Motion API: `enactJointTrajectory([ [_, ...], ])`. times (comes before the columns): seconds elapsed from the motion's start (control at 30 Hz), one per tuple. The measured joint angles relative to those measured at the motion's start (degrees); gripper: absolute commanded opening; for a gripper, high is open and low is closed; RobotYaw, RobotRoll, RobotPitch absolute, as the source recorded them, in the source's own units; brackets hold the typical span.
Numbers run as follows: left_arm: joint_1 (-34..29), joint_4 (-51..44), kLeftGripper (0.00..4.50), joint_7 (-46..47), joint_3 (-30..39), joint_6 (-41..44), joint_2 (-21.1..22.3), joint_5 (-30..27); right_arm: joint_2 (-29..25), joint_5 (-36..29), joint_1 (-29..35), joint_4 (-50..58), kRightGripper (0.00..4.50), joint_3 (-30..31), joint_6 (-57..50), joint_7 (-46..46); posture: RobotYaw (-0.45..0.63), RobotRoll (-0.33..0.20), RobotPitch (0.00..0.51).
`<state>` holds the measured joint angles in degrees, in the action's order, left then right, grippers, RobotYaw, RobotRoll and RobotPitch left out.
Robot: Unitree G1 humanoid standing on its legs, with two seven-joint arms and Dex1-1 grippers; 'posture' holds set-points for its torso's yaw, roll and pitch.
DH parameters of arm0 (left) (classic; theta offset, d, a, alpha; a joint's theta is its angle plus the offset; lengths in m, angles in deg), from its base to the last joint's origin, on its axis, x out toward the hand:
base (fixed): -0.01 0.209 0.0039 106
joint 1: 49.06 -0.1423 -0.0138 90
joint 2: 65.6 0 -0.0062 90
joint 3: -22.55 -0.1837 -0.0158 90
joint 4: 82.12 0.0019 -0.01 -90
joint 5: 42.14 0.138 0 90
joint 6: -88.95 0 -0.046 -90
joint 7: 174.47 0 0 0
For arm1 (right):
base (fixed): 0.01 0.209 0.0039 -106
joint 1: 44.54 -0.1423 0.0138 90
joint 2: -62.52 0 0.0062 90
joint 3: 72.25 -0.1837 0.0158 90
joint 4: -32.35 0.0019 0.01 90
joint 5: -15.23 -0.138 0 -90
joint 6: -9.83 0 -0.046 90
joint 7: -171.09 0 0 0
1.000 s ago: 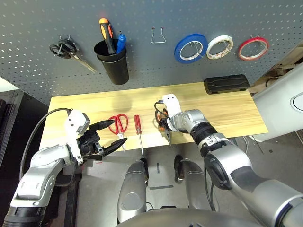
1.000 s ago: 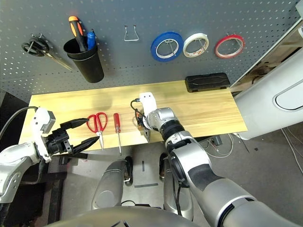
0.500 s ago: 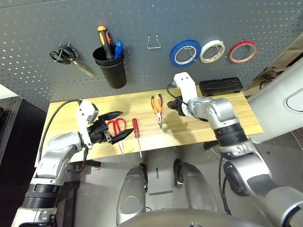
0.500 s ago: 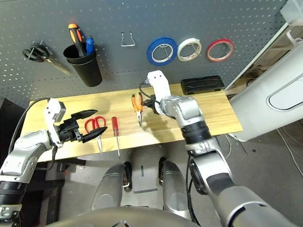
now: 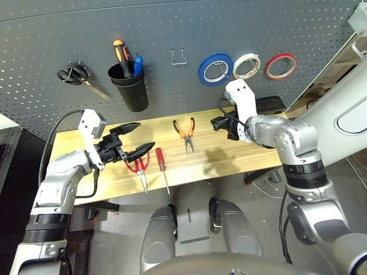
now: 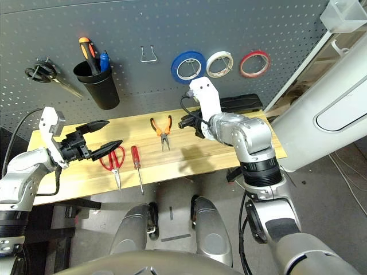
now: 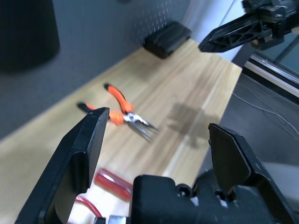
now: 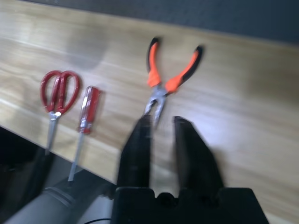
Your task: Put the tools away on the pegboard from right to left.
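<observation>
My right claw (image 8: pixel 161 128) hangs empty, fingers narrowly parted, above the orange-and-black-handled pliers (image 5: pixel 185 130) lying flat on the pale wooden table (image 5: pixel 241 153) — left claw (image 5: pixel 135 140) spread wide over the red-handled scissors (image 5: pixel 139 167).

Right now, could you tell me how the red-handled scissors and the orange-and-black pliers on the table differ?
The red-handled scissors have round red loop handles and a long closed blade; the pliers have orange-and-black grips spread apart in a V and a short pointed nose. The scissors lie under the open left gripper, beside the red-handled screwdriver; the pliers lie alone nearer the table's middle. Both rest flat, tips toward the table's near edge.
</observation>
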<state>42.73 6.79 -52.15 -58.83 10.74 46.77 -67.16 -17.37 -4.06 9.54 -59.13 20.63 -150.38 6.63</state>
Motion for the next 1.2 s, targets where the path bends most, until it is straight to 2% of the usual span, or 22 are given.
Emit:
enactJointTrajectory([
  [0.2,-5.11,-3.69,4.5,-0.46,1.52,2.08,1.5,-0.94,6.11,3.03,-6.19,-13.12,4.29,-2.58,4.34,-6.4,0.02,0.0,0.175],
  [0.23,-5.81,-4.49,4.5,-0.49,1.72,2.49,1.9,-1.18,7.03,3.47,-7.0,-15.05,4.46,-3.1,5.2,-7.21,0.02,0.0,0.187],
  [0.47,-12.8,-10.95,4.5,-0.8,4.95,6.43,4.78,-3.34,12.73,5.53,-12.13,-30.5,4.46,-6.0,13.21,-13.28,0.05,0.0,0.243],
  [0.7,-18.08,-17.89,4.5,-0.54,8.26,10.36,5.88,-5.67,13.12,6.35,-12.92,-38.44,4.46,-6.59,19.26,-16.83,0.07,0.0,0.286],
  [0.93,-19.63,-22.72,4.5,0.99,8.75,14.2,5.93,-7.45,13.31,6.6,-16.14,-45.37,4.46,-7.29,23.72,-18.85,0.07,0.0,0.313],
  [1.2,-20.08,-25.96,4.5,2.81,8.76,17.3,5.93,-8.96,13.8,6.56,-20.39,-54.94,4.46,-7.94,28.68,-17.8,0.09,0.0,0.315],
])
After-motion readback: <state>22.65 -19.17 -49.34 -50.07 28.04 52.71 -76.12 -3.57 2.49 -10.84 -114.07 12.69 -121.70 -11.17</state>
